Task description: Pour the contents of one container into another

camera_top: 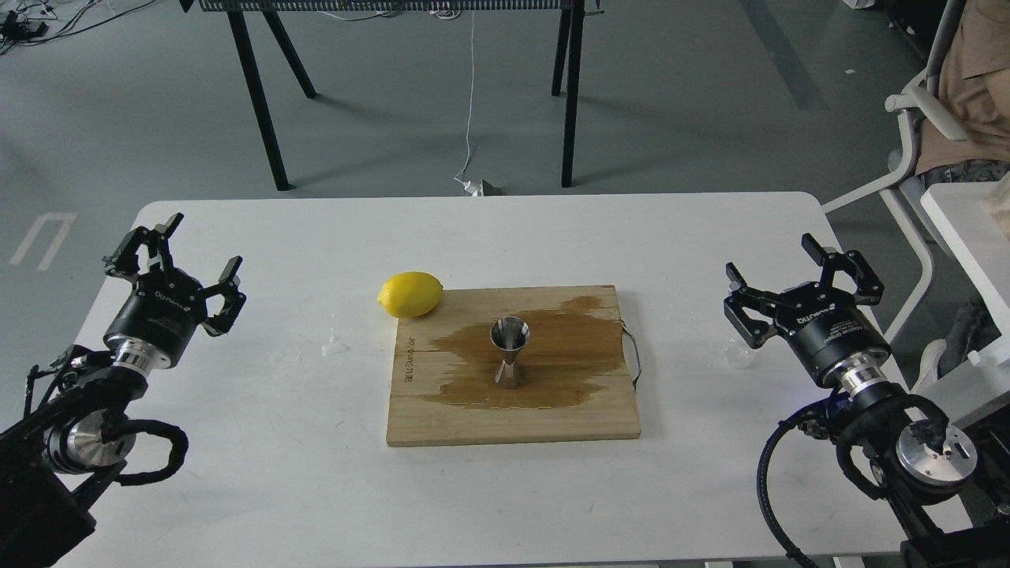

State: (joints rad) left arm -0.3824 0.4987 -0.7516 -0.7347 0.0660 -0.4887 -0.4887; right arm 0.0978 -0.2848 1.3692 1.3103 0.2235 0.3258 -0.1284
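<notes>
The steel jigger (509, 351) stands upright in the middle of a wooden board (513, 418), on a dark wet stain. A small clear glass cup (737, 356) rests on the white table right of the board, faint and partly behind my right gripper's body. My right gripper (798, 272) is open and empty, held up just right of and beyond the cup, apart from it. Far left of the board my left gripper (189, 248) is also open and holds nothing.
A yellow lemon (410, 293) lies at the board's back left corner. A wire handle (634, 355) sticks out from the board's right side. Small water drops (334, 345) dot the table left of the board. A white chair (915, 158) stands off the table's right edge.
</notes>
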